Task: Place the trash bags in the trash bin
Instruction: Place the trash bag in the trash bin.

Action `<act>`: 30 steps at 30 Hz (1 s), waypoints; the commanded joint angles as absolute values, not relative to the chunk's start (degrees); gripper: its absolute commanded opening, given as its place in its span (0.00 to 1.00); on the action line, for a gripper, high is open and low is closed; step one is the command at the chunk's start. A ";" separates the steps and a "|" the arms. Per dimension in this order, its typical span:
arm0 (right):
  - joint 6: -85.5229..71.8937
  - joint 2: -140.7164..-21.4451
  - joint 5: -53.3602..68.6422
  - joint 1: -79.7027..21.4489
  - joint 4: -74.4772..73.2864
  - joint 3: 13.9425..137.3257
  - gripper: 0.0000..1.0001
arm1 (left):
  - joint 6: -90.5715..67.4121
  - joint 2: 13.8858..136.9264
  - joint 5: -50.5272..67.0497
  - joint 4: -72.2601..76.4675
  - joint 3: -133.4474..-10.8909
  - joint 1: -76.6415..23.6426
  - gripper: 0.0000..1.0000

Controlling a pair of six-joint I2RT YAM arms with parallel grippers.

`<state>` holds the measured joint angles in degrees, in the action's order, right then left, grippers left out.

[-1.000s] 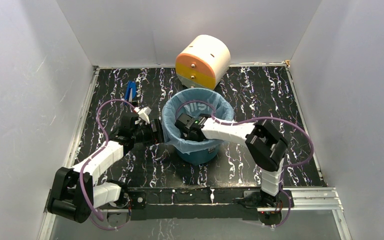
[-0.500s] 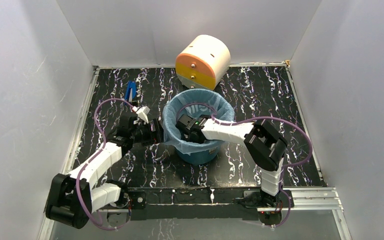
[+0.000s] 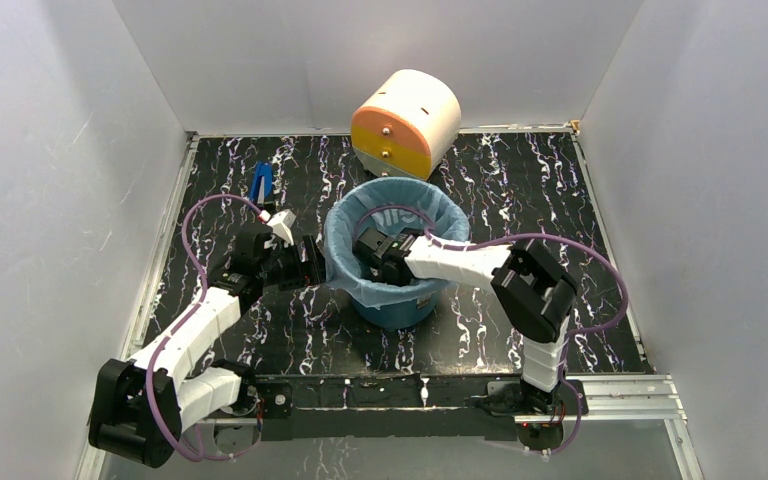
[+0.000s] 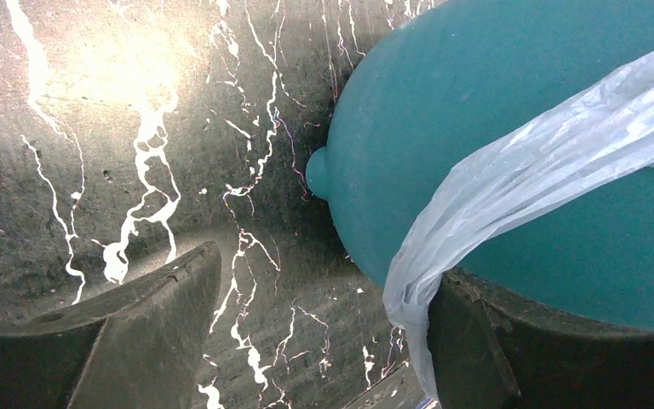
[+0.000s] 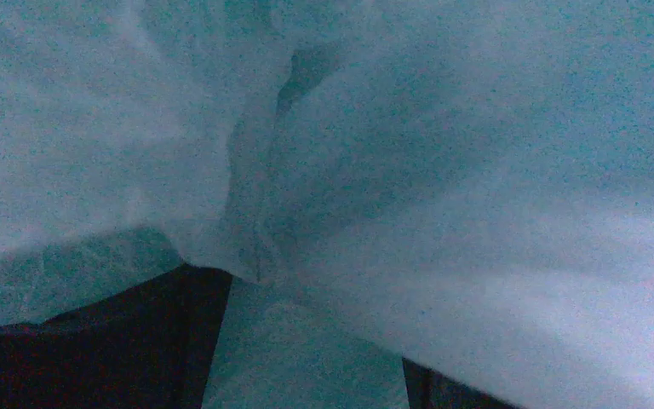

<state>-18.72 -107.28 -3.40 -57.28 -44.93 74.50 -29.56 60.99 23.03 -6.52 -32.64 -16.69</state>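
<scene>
The teal trash bin [image 3: 396, 312] stands mid-table, and the light-blue trash bag [image 3: 438, 212] lines it, its hem folded out over the rim. My left gripper [image 3: 316, 266] is low against the bin's left outer wall. In the left wrist view the bin wall [image 4: 511, 102] fills the upper right and the bag's hem [image 4: 494, 192] hangs down against the right finger [image 4: 477, 349]. That gripper [image 4: 324, 341] is open, with marbled floor between its jaws. My right gripper [image 3: 366, 250] reaches inside the bin. It stands open [image 5: 306, 375] against dim bag film [image 5: 477, 170].
A cream-and-orange drum [image 3: 407, 122] lies on its side at the back behind the bin. A small blue object [image 3: 260, 183] rests at the back left. White walls enclose the black marbled table [image 3: 520, 190] on three sides. Purple cables loop off both arms.
My left arm has swung its elbow slightly down and to the left, and its gripper stays beside the bin. The right gripper has barely moved inside the bin.
</scene>
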 commanded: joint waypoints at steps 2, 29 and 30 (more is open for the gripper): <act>-21.25 -101.99 -4.00 -57.08 -47.30 78.63 0.77 | -28.89 60.10 22.23 -6.81 -34.18 -16.89 0.79; -22.70 -101.99 -2.34 -57.00 -43.23 73.98 0.77 | -29.36 58.98 22.64 -7.39 -35.64 -16.87 0.80; -22.61 -101.96 -2.18 -56.80 -42.24 73.56 0.77 | -29.29 59.02 22.93 -7.31 -35.60 -16.83 0.80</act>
<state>-22.28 -102.28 -3.25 -57.34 -44.71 74.11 -29.63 60.66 22.85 -6.72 -33.08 -16.69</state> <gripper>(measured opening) 0.762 0.795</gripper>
